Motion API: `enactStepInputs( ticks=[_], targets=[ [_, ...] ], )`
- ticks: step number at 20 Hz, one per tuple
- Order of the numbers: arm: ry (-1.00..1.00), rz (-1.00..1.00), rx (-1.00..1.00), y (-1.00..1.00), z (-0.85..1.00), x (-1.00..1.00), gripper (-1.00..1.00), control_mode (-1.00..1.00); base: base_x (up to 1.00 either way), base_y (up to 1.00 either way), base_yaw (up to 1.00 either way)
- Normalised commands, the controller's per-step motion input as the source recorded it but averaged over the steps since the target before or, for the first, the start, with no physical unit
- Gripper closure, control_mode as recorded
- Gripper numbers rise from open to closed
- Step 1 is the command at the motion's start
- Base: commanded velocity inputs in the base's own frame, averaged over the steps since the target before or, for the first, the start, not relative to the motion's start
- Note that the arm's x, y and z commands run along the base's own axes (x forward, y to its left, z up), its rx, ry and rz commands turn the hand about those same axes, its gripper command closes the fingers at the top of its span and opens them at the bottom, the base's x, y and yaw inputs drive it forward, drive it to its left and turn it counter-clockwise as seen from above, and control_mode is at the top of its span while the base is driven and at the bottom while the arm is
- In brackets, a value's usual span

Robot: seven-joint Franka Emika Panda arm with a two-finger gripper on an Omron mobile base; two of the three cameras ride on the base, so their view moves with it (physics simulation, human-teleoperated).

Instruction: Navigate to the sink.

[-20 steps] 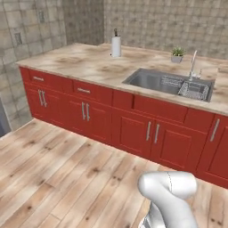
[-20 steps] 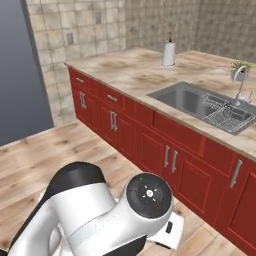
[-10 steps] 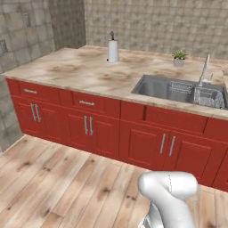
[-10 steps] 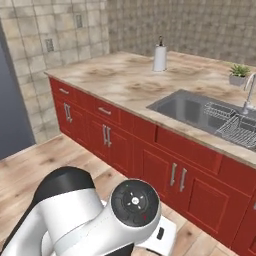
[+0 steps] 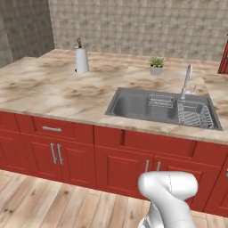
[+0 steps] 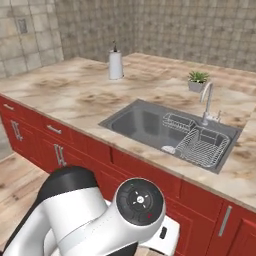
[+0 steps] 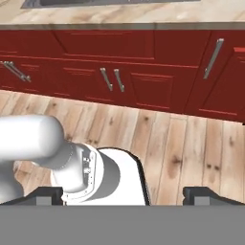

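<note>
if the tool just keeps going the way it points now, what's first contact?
Probably the wood floor in front of the red cabinets. The tool points down and forward; nothing else shows in that line, though depth is unclear.

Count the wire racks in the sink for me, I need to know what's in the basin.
2. A small wire rack sits at the back of the sink, left of the faucet. A larger dish rack fills the right end. Nothing else seems hidden.
</note>
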Motion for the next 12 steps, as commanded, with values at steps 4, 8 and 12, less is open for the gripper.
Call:
enactStepInputs(
  ticks=[4,8,12],
  targets=[
    [0.0,0.0,0.0,0.0,0.0,0.0,-1.0,1.0,1.0,0.03,-0.2],
    [0.0,0.0,0.0,0.0,0.0,0.0,-1.0,1.0,1.0,0.4,-0.19],
    [0.0,0.0,0.0,0.0,0.0,0.0,-1.0,1.0,1.0,0.2,-0.21]
  ],
)
